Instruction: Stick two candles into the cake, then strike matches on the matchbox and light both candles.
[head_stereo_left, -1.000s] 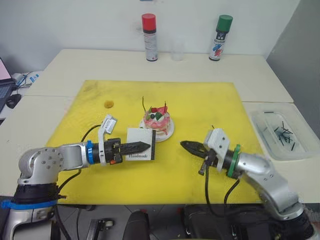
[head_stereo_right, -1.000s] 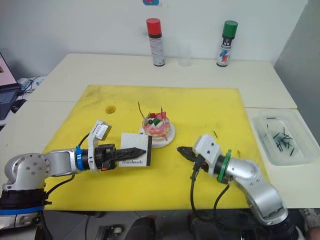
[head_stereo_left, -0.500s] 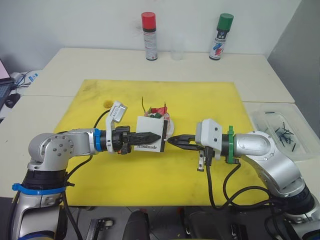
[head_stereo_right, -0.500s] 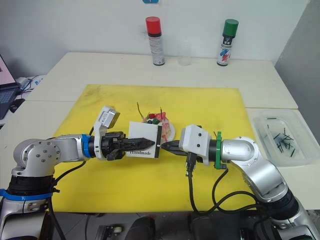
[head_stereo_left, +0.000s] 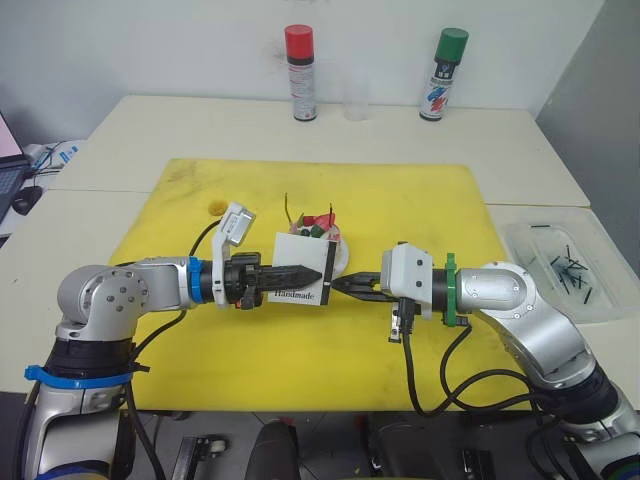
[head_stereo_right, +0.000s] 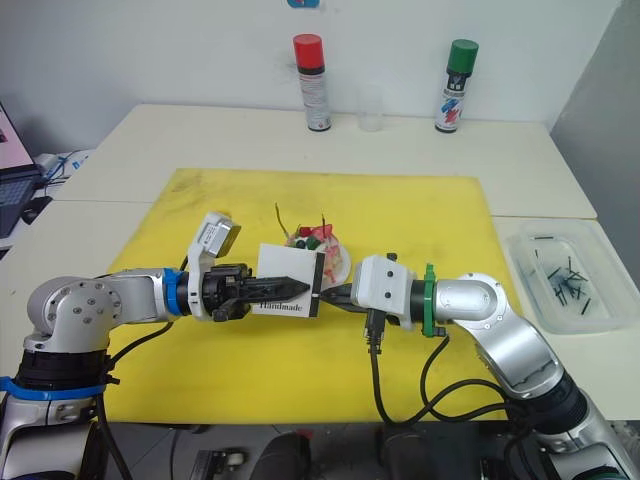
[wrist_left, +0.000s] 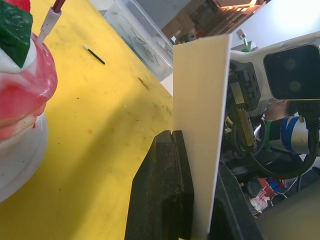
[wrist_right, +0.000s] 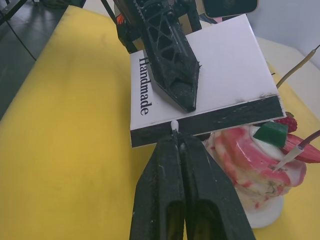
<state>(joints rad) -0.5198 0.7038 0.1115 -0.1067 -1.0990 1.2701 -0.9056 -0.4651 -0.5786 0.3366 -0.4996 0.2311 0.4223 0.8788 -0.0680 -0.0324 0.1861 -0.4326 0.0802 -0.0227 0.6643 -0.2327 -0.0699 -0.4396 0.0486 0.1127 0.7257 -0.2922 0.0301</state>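
The left gripper (head_stereo_left: 300, 271) was clenched on the matchbox (head_stereo_left: 301, 281), its two black ribbed fingers (wrist_right: 170, 70) pinching the flat white card faces and holding the box on edge just in front of the cake (head_stereo_left: 318, 238). "Handmade" ran in dark script across the face, and a dark striking strip (wrist_right: 220, 120) lined the side turned to the other arm.

The right gripper (head_stereo_left: 347, 286) was pressed shut on a match (wrist_right: 174, 125), whose small pale head poked out between the fingertips and touched the striking strip.

The cake was small and round, glossy pink and white, with a red strawberry and a green block on top, and it sat on a little white plate (wrist_right: 262, 217) right behind the matchbox. Two candles (head_stereo_right: 281, 220), thin as wire, stood in the cake; one showed a white collar under its reddish end.

All of this lay on a yellow mat (head_stereo_left: 400, 200), scuffed in places. A loose match (wrist_left: 94, 54) lay on the mat to the right of the cake. Farther right of the cake, off the mat, a clear plastic tray (head_stereo_left: 527, 250) held more dark matches (head_stereo_left: 567, 268).
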